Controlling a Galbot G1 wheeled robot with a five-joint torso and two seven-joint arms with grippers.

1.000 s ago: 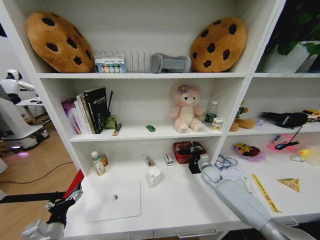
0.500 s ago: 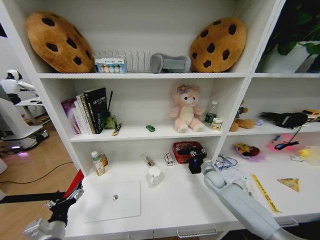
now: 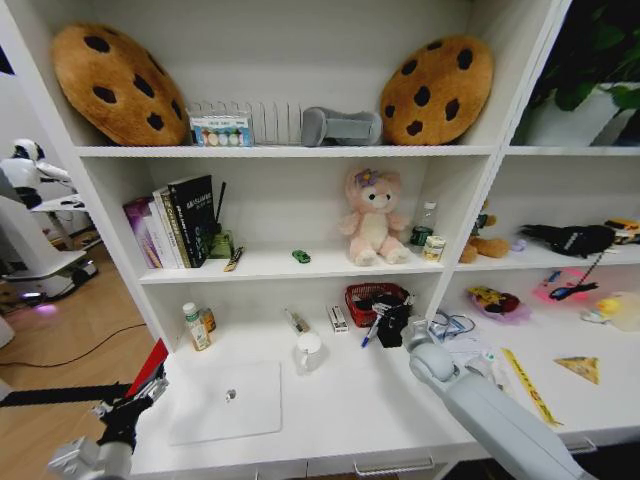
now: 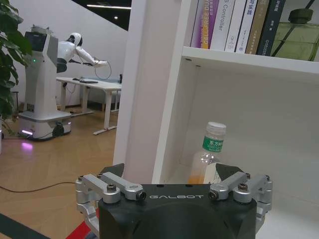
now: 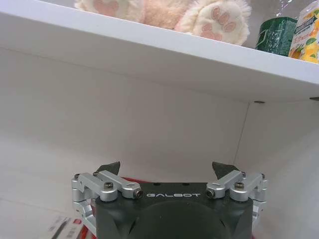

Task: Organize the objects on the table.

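Head camera looks forward and down over the desk (image 3: pixel 330 400) and shelving; each wrist camera peers close over its own tool toward shelves the head view shares.

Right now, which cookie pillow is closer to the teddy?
The right-hand cookie cushion, leaning on the top shelf almost above the pink teddy. The other cookie cushion sits far off at the shelf's left end.

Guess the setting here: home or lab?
Probably a robot lab staged as a study: a long white desk joined to white shelving, a pink plush bear, and another white humanoid robot working at a distant table.
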